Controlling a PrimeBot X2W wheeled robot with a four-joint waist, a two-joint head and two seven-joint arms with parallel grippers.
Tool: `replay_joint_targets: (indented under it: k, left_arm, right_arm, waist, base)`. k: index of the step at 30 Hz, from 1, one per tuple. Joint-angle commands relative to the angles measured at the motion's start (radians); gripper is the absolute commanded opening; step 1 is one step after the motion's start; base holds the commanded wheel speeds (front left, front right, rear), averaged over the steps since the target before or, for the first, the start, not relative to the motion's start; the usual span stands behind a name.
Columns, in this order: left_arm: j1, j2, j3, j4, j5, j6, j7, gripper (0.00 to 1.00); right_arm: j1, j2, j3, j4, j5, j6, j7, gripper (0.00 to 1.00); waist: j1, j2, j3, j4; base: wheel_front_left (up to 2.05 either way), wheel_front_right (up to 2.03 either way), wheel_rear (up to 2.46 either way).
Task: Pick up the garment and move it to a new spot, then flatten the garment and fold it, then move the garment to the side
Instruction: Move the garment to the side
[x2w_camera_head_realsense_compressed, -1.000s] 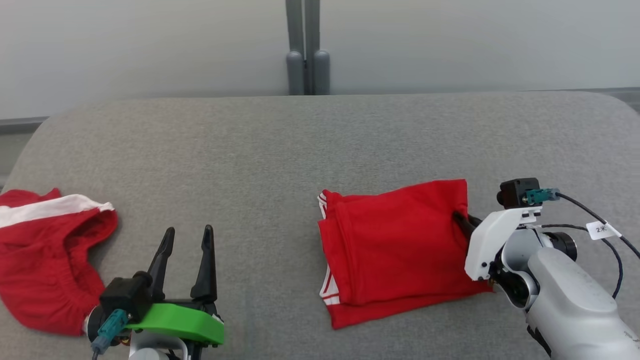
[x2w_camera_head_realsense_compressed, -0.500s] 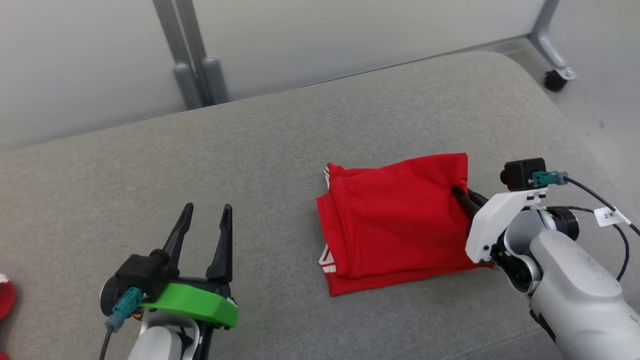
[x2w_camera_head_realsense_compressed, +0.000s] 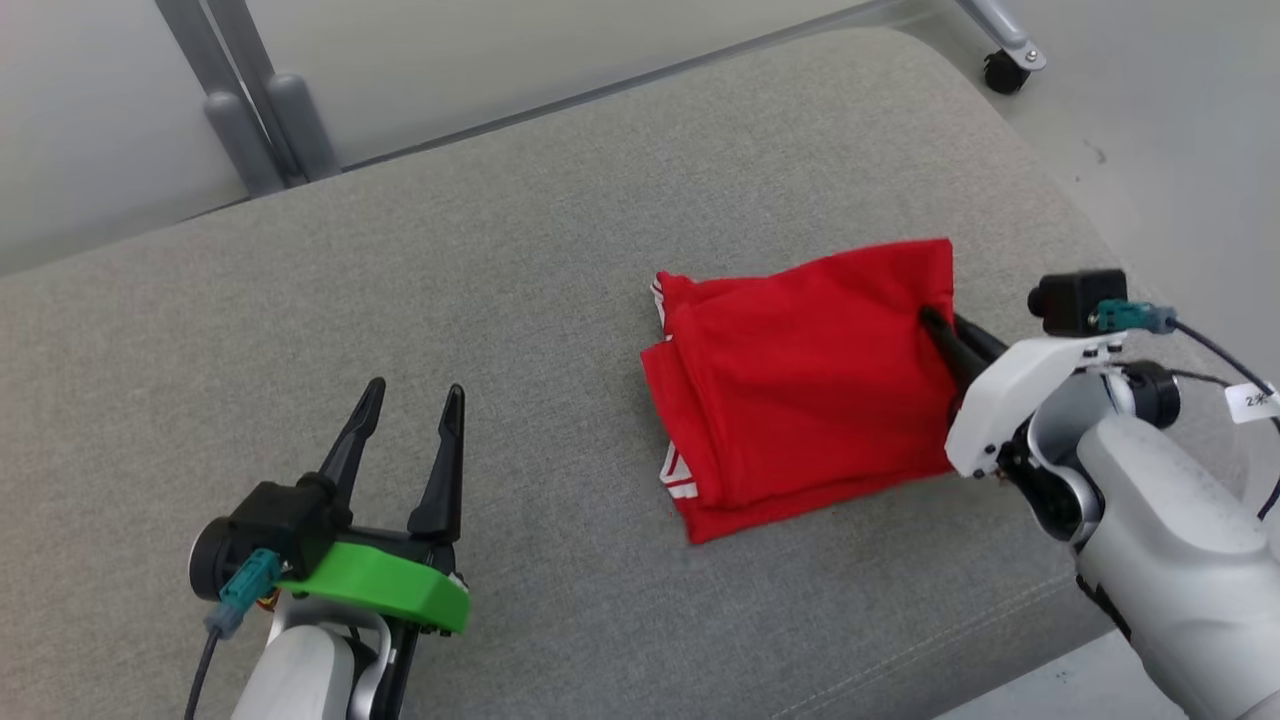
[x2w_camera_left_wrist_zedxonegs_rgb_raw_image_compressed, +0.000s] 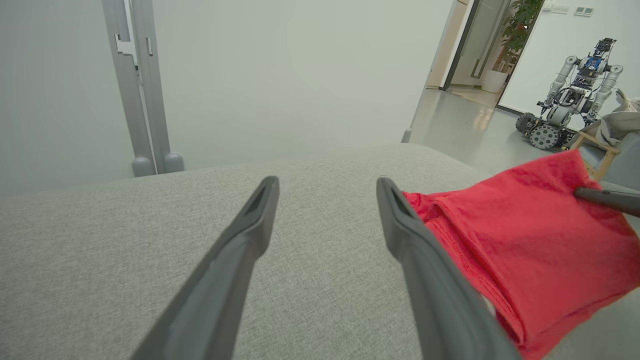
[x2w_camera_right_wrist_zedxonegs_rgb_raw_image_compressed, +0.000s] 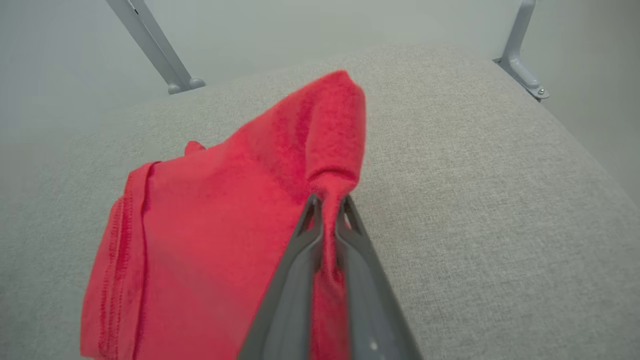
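The garment (x2w_camera_head_realsense_compressed: 800, 390) is a red cloth with white stripes at its hem, folded into a rough square on the grey cushion (x2w_camera_head_realsense_compressed: 500, 280). My right gripper (x2w_camera_head_realsense_compressed: 932, 318) is shut on its right edge, and in the right wrist view the red garment (x2w_camera_right_wrist_zedxonegs_rgb_raw_image_compressed: 225, 220) bunches up between the closed fingers of that gripper (x2w_camera_right_wrist_zedxonegs_rgb_raw_image_compressed: 327, 202). Off to the garment's left, my left gripper (x2w_camera_head_realsense_compressed: 410, 395) stands open above bare cushion with nothing between its fingers. The left wrist view has the left gripper (x2w_camera_left_wrist_zedxonegs_rgb_raw_image_compressed: 327, 187) open, the garment (x2w_camera_left_wrist_zedxonegs_rgb_raw_image_compressed: 525, 240) to its right.
The cushion's rounded right edge (x2w_camera_head_realsense_compressed: 1050, 170) drops to the floor, where a caster wheel (x2w_camera_head_realsense_compressed: 1003, 70) stands. Grey posts (x2w_camera_head_realsense_compressed: 255, 110) rise behind the cushion at the back left. Another robot (x2w_camera_left_wrist_zedxonegs_rgb_raw_image_compressed: 570, 105) stands far off in the room.
The head camera has swung to the right, so the second red garment at the far left has left the picture. The right gripper has kept hold of the garment and drawn it toward the cushion's right end.
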Motion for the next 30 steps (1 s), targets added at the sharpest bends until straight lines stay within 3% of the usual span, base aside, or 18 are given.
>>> replay_joint_targets:
  k: [1,10,20,26,27,28,30]
  left_arm:
    - [-0.026,0.017,0.0,-0.005,0.006,-0.003,0.005,1.0]
    - [-0.102,0.072,-0.019,-0.063,0.015,-0.003,0.048,1.0]
    - [-0.172,0.109,-0.033,-0.119,0.025,-0.003,0.074,1.0]
    - [-0.191,0.112,-0.038,-0.119,0.021,-0.001,0.067,1.0]
    - [-0.193,0.111,-0.039,-0.114,0.018,0.0,0.065,1.0]
    - [-0.194,0.108,-0.039,-0.109,0.016,0.0,0.061,1.0]
    - [-0.195,0.101,-0.041,-0.1,0.013,0.001,0.054,1.0]
  right_arm:
    - [-0.035,-0.015,0.007,-0.009,0.0,0.0,-0.018,0.0]
    - [-0.223,-0.123,0.017,0.045,-0.012,0.0,-0.068,0.0]
    - [-0.406,-0.234,-0.048,0.231,0.001,0.0,-0.125,0.0]
    - [-0.462,-0.238,-0.069,0.375,-0.012,0.0,-0.149,0.0]
    - [-0.471,-0.24,-0.076,0.405,-0.019,0.0,-0.162,0.45]
    - [-0.476,-0.237,-0.082,0.433,-0.021,0.0,-0.165,1.0]
    - [-0.483,-0.231,-0.08,0.484,-0.04,0.0,-0.18,1.0]
  waist:
    - [0.0,-0.0001,0.046,0.011]
    - [0.0,-0.0001,0.223,0.094]
    - [0.0,-0.0001,0.375,0.154]
    - [0.0,-0.0001,0.403,0.179]
    - [0.0,-0.0001,0.402,0.182]
    - [0.0,-0.0001,0.399,0.185]
    - [0.0,-0.0001,0.387,0.193]
  base:
    - [0.0,0.0,0.0]
    - [0.0,0.0,0.0]
    - [0.0,0.0,0.0]
    - [0.0,0.0,0.0]
    - [0.0,0.0,0.0]
    - [0.0,0.0,0.0]
    - [0.0,0.0,0.0]
